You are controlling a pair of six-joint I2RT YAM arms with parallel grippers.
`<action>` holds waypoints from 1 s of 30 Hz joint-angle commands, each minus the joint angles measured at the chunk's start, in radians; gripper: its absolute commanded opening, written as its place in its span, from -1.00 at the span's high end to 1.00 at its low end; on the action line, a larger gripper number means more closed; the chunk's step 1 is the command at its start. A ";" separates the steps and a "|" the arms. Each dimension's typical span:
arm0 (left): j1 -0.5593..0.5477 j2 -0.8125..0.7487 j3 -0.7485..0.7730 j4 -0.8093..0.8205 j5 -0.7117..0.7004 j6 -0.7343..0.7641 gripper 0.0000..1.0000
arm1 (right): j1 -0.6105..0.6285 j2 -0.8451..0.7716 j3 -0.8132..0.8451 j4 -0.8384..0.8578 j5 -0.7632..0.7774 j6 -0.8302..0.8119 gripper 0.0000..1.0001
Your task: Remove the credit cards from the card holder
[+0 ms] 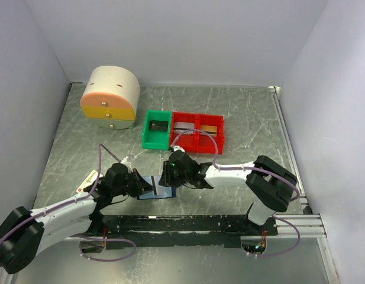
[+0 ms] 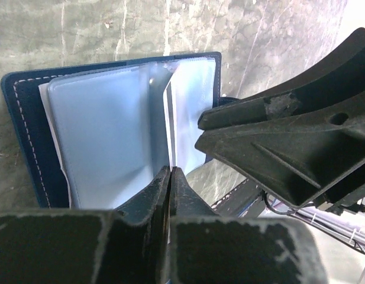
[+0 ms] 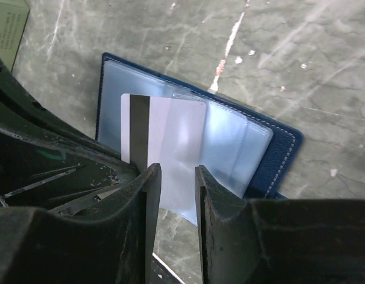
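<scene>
With my left hand (image 2: pixel 170 173) clamped on a card, my right hand (image 3: pixel 177 177), narrowly parted, sits over that card (image 3: pixel 173 127), fully out of the holder.

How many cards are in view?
4: striped card out of the holder, dark card in green bin, grey card in left red bin, tan card in right red bin. The holder may hide more.

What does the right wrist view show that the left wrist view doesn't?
Right wrist only: the card's pale face with its black stripe, out of the holder, seen between the open right hand's fingers; a box corner at top left. Left wrist only: the card seen edge-on, the left hand shut on it. Both: the open navy holder lying on the table.
</scene>
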 commanded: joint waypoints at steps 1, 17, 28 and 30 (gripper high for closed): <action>0.007 -0.016 0.022 -0.033 -0.040 0.028 0.79 | 0.012 0.050 -0.009 0.049 -0.050 0.006 0.42; 0.007 0.051 0.032 0.151 0.052 0.006 0.36 | 0.012 0.074 -0.172 0.096 0.006 0.135 0.61; 0.007 -0.071 0.103 -0.143 -0.066 0.069 0.86 | 0.008 0.033 -0.168 0.076 0.030 0.118 0.60; 0.008 -0.108 0.131 -0.228 -0.108 0.108 0.86 | -0.005 0.018 -0.156 0.085 0.025 0.107 0.56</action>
